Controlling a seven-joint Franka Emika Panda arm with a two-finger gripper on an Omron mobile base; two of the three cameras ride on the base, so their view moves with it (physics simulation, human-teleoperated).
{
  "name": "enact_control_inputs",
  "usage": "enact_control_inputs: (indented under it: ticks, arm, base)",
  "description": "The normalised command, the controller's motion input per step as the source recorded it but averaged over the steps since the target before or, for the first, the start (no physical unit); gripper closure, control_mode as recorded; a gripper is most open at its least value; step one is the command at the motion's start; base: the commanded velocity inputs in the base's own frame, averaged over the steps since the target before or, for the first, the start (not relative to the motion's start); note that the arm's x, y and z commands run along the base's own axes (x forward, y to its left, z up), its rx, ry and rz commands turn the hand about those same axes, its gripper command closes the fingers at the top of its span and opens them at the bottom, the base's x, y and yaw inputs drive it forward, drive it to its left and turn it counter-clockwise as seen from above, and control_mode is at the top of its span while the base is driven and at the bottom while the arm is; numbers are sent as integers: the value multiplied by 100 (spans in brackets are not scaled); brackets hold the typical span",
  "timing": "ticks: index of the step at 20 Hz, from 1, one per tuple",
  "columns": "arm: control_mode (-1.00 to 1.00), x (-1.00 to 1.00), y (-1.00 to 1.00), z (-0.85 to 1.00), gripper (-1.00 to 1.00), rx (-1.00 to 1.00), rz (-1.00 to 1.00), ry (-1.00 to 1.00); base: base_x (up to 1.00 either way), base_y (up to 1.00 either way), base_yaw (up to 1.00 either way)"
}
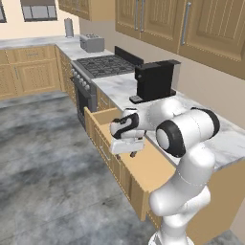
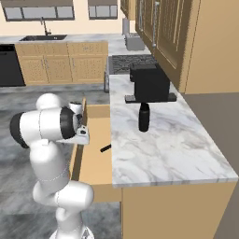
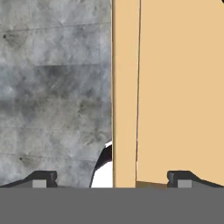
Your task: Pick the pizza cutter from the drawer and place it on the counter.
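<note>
Step in hand: approach. The hand [image 3: 109, 179] hangs over the open drawer [image 2: 95, 161], at its front wall, pointing down, nothing in it.
Hand state: fingers [image 3: 41, 178] spread wide; in the hand view one sits over the grey floor [image 3: 52, 87], the other over the tan drawer bottom, the front wall between them.
Pizza cutter, place: lies on the drawer bottom, near the side under the worktop [image 2: 163, 140]. From the right base view a short dark handle end [image 2: 106, 148] shows there.
Pizza cutter, axis: handle runs slanted across the drawer, its visible end pointing away from the worktop edge. Wheel hidden behind the arm; cannot tell which way it faces.
Next move, judged: shift the hand inward over the handle, turn the fingers across the long axis, then descend and close.
Risk, judged: the front wall sits between the fingers; a straight descent would strike it.
</note>
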Motion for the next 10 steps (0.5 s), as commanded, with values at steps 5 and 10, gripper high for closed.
enact_control_inputs:
  ticks: [5, 10]
  arm:
    - [-100, 30, 3, -65, -100, 0, 0, 1]
    - [-100, 4, 8, -67, -100, 0, 0, 2]
  base:
    - [0, 0, 0]
    - [0, 0, 0]
